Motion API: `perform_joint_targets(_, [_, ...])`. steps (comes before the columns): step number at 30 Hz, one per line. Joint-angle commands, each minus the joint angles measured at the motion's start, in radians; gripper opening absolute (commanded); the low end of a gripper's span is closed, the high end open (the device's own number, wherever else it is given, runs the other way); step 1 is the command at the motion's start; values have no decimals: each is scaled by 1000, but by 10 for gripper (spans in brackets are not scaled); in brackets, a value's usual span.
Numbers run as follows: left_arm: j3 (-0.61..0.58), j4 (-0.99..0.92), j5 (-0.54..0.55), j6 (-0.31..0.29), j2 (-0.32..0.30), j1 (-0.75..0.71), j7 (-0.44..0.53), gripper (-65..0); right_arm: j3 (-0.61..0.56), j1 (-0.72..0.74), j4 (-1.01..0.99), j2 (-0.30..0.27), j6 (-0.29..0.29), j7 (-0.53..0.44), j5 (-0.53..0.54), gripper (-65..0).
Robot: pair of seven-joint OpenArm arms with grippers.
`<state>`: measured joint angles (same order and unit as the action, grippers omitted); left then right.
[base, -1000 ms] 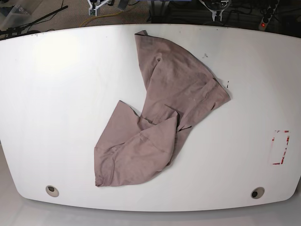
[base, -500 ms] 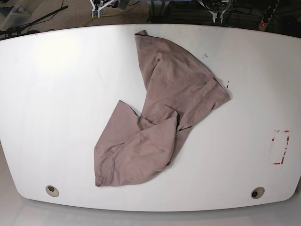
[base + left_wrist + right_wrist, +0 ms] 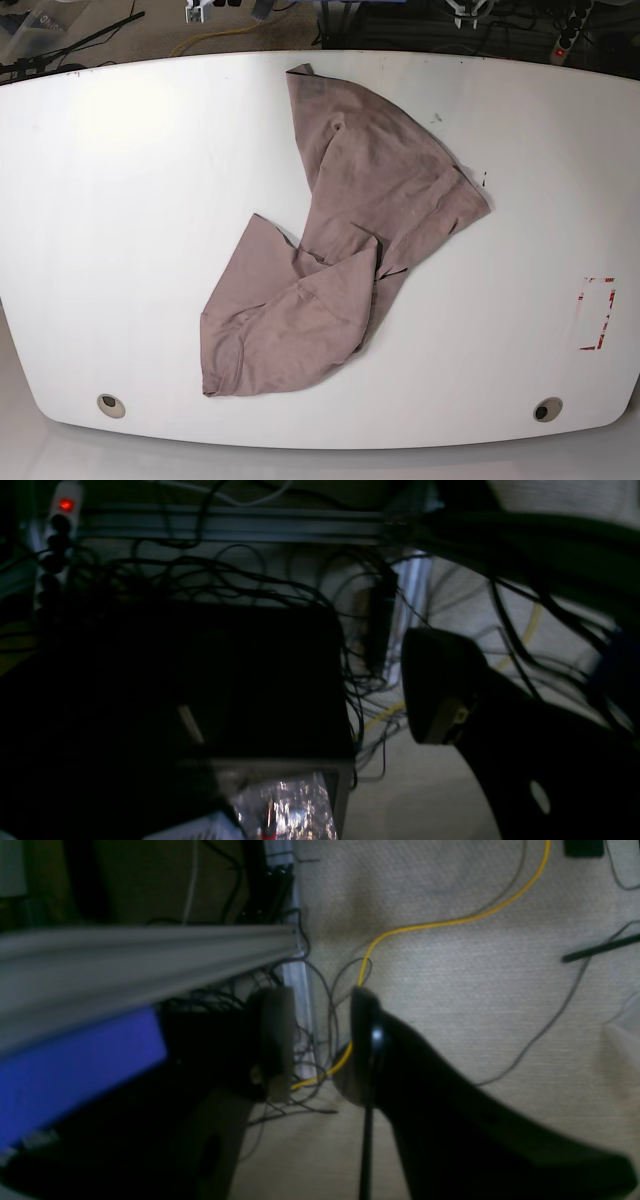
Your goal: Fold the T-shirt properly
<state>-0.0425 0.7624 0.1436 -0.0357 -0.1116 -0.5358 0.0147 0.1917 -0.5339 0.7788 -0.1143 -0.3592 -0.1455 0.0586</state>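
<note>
The right gripper [image 3: 315,1040] has its two dark fingers standing apart with a narrow gap between them, nothing held; through the gap a yellow cable [image 3: 450,922] and thin black wires show on beige carpet [image 3: 450,1005]. A grey metal rail [image 3: 140,955] and a blue block [image 3: 75,1065] fill the left of that view, both blurred. Of the left gripper only one dark finger [image 3: 440,685] shows plainly in its own wrist view; the other side is lost in shadow, so I cannot tell whether it is wide or closed. Around it lie a tangle of black wires [image 3: 240,575], a large black box [image 3: 240,680] hard to make out, and a power strip [image 3: 62,510] with a red light at the top left corner. Neither wrist view shows the table or the cloth. Only the base view does: the T-shirt [image 3: 340,260] lies crumpled near the middle of the white table [image 3: 120,220], a dusty mauve-brown, plain, running slantwise from the far edge toward the near left, its lower part folded over itself in loose layers. A red-marked rectangle [image 3: 596,313] sits near the table's right edge, well apart from the cloth, and two round holes [image 3: 111,405] lie along the near edge. The arms themselves are barely in the base view, cut off at its top edge.
</note>
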Motion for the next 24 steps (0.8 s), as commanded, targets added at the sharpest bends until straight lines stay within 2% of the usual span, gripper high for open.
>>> perform_joint_targets(1, [2,115,0,3,-41,-106,4,-171,2,-90,115,-8,-5,11,5,-477])
perform_joint_targets(5, [13,291,1,3,-53,-229,4,-171,2,-196,273,-8,-5,36,7,-477])
perform_joint_targets(11, [115,592,0,1,-53,-435,4,-171,2,-348,497,-8,-5,37,7,-477])
perform_joint_targets(19, [218,906,0,1,-47,-639,4,-171,5,-521,758,-8,-5,37,13,-477])
perform_joint_targets(24, [257,1070,1,0,-44,-740,4,-171,7,-627,905,-26,-5,47,129,-477])
